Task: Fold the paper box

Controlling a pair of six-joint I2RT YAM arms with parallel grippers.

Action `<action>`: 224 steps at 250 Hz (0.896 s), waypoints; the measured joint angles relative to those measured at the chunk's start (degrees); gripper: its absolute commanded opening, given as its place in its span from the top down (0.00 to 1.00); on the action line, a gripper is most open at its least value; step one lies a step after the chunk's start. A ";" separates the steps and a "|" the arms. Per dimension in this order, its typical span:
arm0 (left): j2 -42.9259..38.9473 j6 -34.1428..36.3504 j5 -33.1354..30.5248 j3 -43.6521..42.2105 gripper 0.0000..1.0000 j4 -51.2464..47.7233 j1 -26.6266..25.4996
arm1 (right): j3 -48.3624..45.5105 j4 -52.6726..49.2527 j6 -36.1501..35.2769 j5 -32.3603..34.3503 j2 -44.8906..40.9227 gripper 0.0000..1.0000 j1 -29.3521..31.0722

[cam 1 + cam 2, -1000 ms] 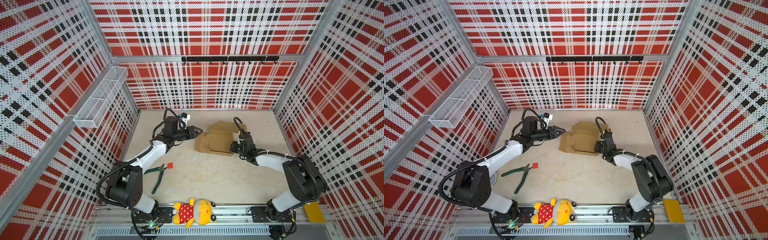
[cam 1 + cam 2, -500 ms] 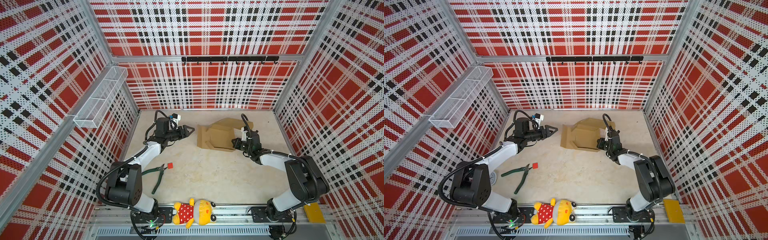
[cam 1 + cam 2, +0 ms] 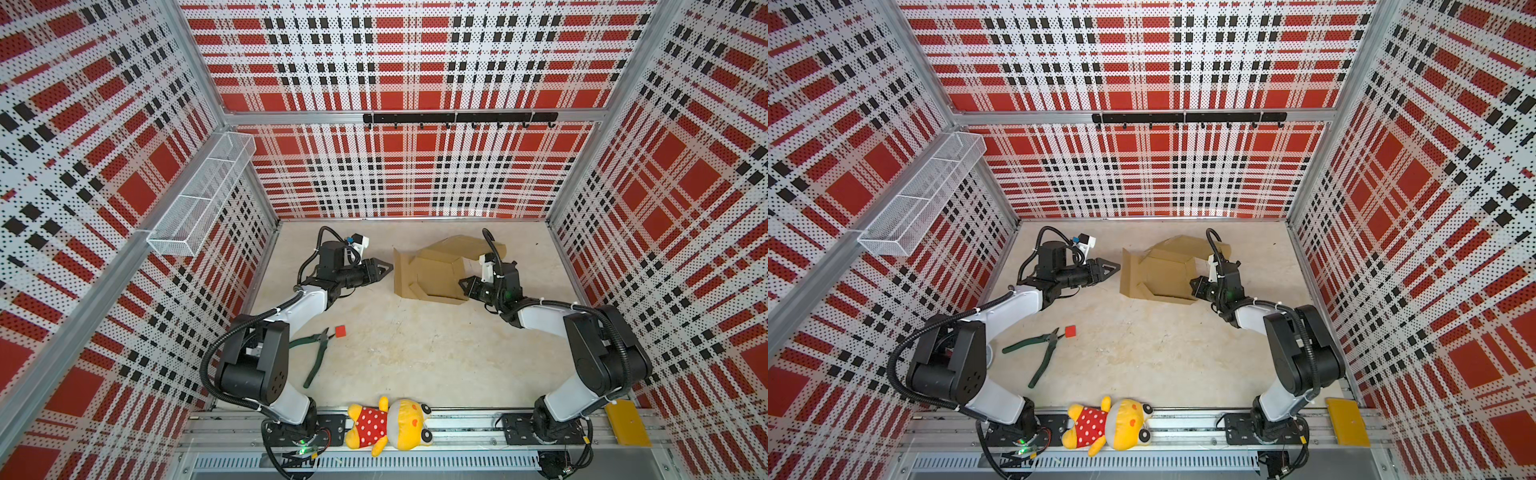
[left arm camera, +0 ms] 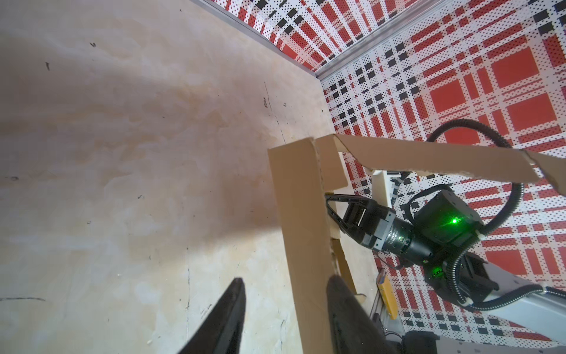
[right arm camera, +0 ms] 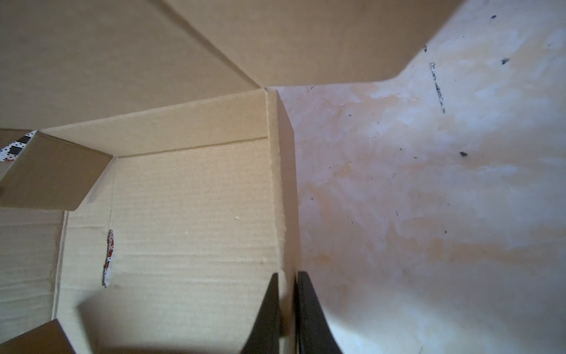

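Nearest the bases, well short of the paper box [image 3: 436,272]: plush toy [image 3: 388,428] on the rail, then green pliers [image 3: 318,357] and a small red block [image 3: 340,331], all well apart from the box on its left-arm side. The box sits toward the back of the table [image 3: 415,353], between the two grippers. It is partly erected, with several walls up and a lid flap leaning back.

Right gripper [image 3: 465,284] is at the box's right wall, pinched closed on that wall's edge. Left gripper [image 3: 384,268] is just beside the box's left flap, jaws apart, nothing visibly in them.

Handling (judgement): the corrugated board is light, stiff across panels and springy at creases — flaps likely reopen unless held. It probably slides easily, so keep one anchoring grip. Take it at a free wall edge near a crease, not mid-panel.

Views: only the right wrist view shows the fingers [image 5: 271,309] straddling the wall, plus a slit [image 5: 109,257] in the inner panel. Only the left wrist view shows the left flap standing up with the right gripper behind it. Both top views give the outline — not the pinch
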 measured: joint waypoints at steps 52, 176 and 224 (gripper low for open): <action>0.13 -0.79 0.66 0.00 0.58 1.51 -0.74 | 0.07 -0.24 0.20 -0.44 0.00 0.88 0.24; 2.82 -1.36 1.05 0.00 0.56 2.43 -3.19 | 4.63 -5.44 -2.32 2.49 2.23 0.87 3.93; 3.96 -1.51 0.79 0.00 0.60 2.36 -3.48 | 4.85 -7.19 -2.69 3.96 2.25 0.88 4.52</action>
